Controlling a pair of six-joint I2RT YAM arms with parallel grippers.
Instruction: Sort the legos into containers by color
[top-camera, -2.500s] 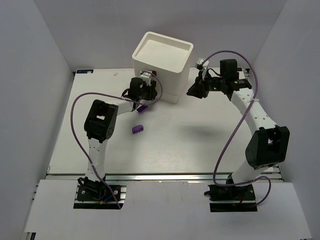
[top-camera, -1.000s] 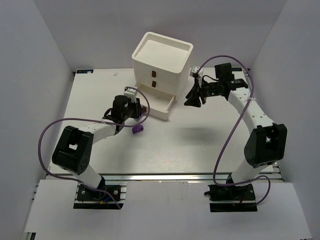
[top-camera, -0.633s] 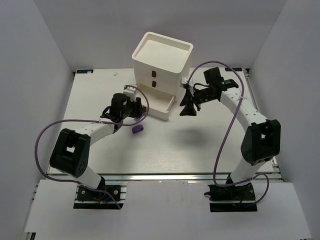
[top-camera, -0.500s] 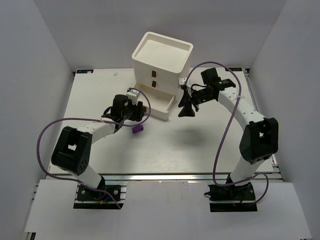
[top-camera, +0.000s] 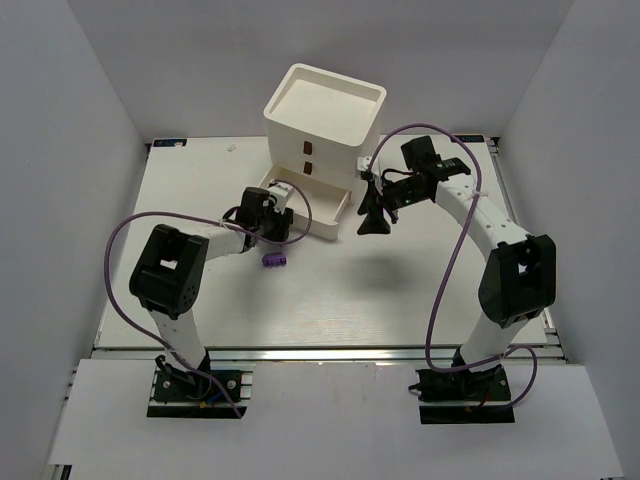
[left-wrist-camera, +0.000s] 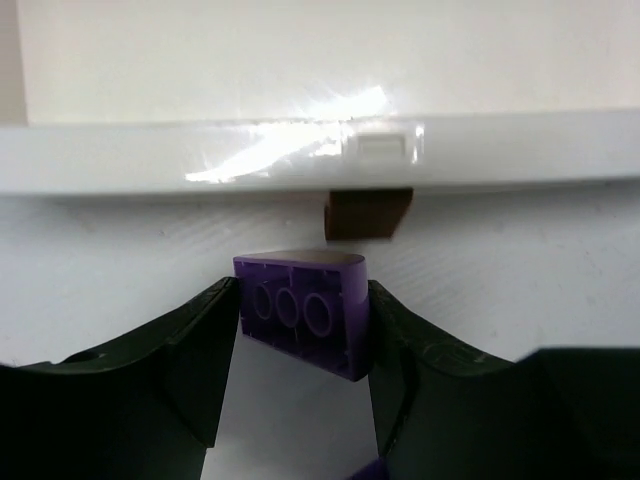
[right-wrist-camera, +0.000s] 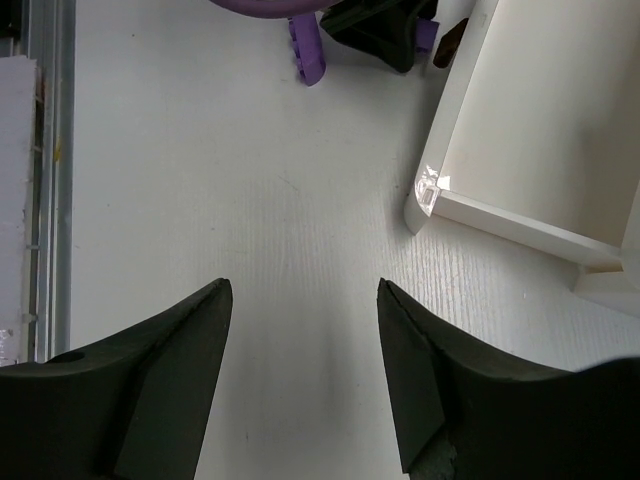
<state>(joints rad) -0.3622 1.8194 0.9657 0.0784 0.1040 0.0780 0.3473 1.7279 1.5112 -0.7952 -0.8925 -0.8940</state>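
Observation:
The white chest stands at the back of the table with its bottom drawer pulled open. My left gripper is closing on a purple brick, low just in front of that drawer's front and brown pull. A second purple brick lies loose on the table just in front of the gripper; it also shows in the right wrist view. My right gripper is open and empty above bare table, right of the drawer's corner. No green or lime bricks are in view.
The two upper drawers are shut, their brown pulls facing forward. The chest's recessed top holds nothing. Purple cables loop from both arms. Grey walls enclose the table on three sides.
My left gripper has come closer to the open drawer and the purple brick. Over the last second my right gripper swung left to the drawer's right corner and has stayed there.

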